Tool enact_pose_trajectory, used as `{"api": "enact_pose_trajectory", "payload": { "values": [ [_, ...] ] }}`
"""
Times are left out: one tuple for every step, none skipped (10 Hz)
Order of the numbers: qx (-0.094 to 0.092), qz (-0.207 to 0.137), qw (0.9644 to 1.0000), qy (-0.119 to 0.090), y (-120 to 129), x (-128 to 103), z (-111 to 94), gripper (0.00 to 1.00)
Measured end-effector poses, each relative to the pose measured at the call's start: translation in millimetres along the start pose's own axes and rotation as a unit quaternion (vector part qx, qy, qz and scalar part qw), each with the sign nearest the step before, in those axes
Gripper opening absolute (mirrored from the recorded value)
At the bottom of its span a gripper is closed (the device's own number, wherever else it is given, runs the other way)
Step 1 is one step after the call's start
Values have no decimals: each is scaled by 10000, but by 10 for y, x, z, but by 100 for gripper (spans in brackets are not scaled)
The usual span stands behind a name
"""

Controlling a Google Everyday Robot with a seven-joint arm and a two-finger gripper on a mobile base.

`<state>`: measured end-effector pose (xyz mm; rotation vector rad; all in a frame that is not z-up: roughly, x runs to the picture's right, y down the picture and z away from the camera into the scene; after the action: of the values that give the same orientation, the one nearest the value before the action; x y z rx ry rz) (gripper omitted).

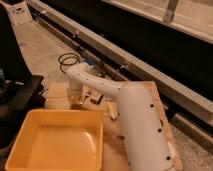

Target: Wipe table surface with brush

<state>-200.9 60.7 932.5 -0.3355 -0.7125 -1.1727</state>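
Note:
The table surface (60, 96) is a light brown wooden top, showing behind the yellow tray and to the right of the arm. My white arm reaches from the bottom right up and to the left across it. My gripper (77, 98) hangs down from the wrist, low over the wood just behind the tray's far rim, and it is shut. Whether it holds anything is hidden by the wrist. A pale stick-like thing (112, 110) lies on the wood under the forearm; I cannot tell if it is the brush.
A big yellow plastic tray (30, 125) fills the front left of the table. A dark piece of furniture (20, 95) stands against the table's left edge. Behind the table a black cable coil (67, 61) lies on the floor before a long metal rail (150, 55).

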Motion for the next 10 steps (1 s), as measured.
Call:
{"api": "enact_pose_trajectory", "payload": {
  "values": [
    [24, 40, 10000, 28, 8, 124, -25, 0],
    [60, 68, 10000, 27, -17, 291, -20, 0],
    [97, 67, 9999, 11, -61, 417, -8, 0],
    [139, 13, 9999, -23, -146, 531, 28, 0],
    [192, -57, 9998, -58, -245, 563, 74, 0],
    [254, -153, 9995, -128, -365, 541, 149, 0],
    [289, -243, 9991, -197, -454, 493, 218, 0],
    [348, -388, 9982, -297, -590, 401, 300, 0],
    [383, -495, 9973, -393, -654, 298, 350, 0],
    [406, -564, 9966, -445, -677, 219, 377, 0]
  ]
}}
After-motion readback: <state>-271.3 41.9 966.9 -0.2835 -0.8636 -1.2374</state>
